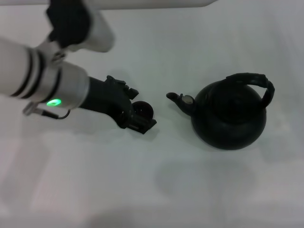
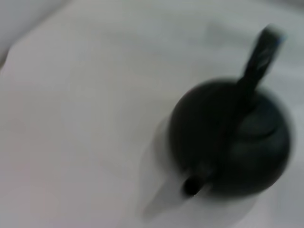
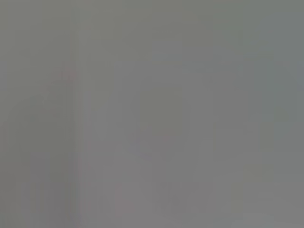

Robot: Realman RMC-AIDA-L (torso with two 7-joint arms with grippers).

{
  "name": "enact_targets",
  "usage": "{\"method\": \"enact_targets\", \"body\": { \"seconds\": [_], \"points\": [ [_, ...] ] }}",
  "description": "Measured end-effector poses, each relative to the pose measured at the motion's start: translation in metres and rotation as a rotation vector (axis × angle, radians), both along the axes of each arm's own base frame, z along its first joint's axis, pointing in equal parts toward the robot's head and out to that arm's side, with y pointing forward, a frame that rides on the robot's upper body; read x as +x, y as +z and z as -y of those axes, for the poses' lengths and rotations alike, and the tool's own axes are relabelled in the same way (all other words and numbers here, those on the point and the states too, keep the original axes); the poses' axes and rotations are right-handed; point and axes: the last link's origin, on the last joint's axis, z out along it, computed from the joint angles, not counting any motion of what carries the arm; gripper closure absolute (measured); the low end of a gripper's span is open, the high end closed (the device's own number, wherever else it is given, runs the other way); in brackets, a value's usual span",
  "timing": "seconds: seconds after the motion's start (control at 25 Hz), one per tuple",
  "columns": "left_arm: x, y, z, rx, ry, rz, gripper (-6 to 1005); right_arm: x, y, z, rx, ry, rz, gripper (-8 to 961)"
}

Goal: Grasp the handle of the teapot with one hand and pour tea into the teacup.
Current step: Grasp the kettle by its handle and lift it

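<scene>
The matte-black teapot [image 1: 230, 116] stands at the right of the white table, its short spout [image 1: 178, 99] pointing toward the robot's left. Its arched black handle [image 1: 251, 78] spans the top. The teapot also shows in the left wrist view [image 2: 232, 137], with the handle [image 2: 259, 59] above it. The tiny dark teacup [image 1: 142, 110] sits just left of the spout. My left gripper [image 1: 141, 109] reaches in from the left, open, with one jaw on each side of the teacup. My right gripper is out of view; the right wrist view shows only plain grey.
The white table top [image 1: 156, 190] spreads around both things. My left arm's white forearm [image 1: 42, 80] crosses the upper left of the head view.
</scene>
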Motion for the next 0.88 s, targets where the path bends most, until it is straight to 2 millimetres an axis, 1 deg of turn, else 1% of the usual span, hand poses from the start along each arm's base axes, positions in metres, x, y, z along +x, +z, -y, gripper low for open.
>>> {"method": "enact_targets", "body": {
  "seconds": [0.12,0.28,0.36,0.48,0.56,0.68,0.76,0.88],
  "points": [
    [-0.014,0.013,0.012,0.010,-0.047,0.166,126,0.003,0.005,0.009,-0.090,0.025,-0.012,84],
    [-0.038,0.032,0.015,0.093,-0.047,0.380,126,0.007,0.017,0.029,-0.225,0.026,0.001,84],
    [-0.057,0.042,0.015,0.172,-0.012,0.486,126,0.007,0.024,0.039,-0.317,0.005,0.025,84],
    [-0.084,0.051,0.016,0.280,0.009,0.603,126,0.002,0.030,0.049,-0.484,-0.048,0.067,84],
    [-0.103,0.055,0.020,0.364,0.012,0.676,126,-0.004,0.031,0.053,-0.565,-0.073,0.086,84],
    [-0.123,0.057,0.027,0.475,0.003,0.737,126,-0.013,0.027,0.054,-0.637,-0.063,0.089,84],
    [-0.130,0.056,0.031,0.533,-0.007,0.766,126,-0.019,0.022,0.053,-0.662,-0.043,0.083,84],
    [-0.137,0.056,0.034,0.592,-0.022,0.778,127,-0.025,0.014,0.047,-0.689,-0.019,0.083,84]
  ]
}}
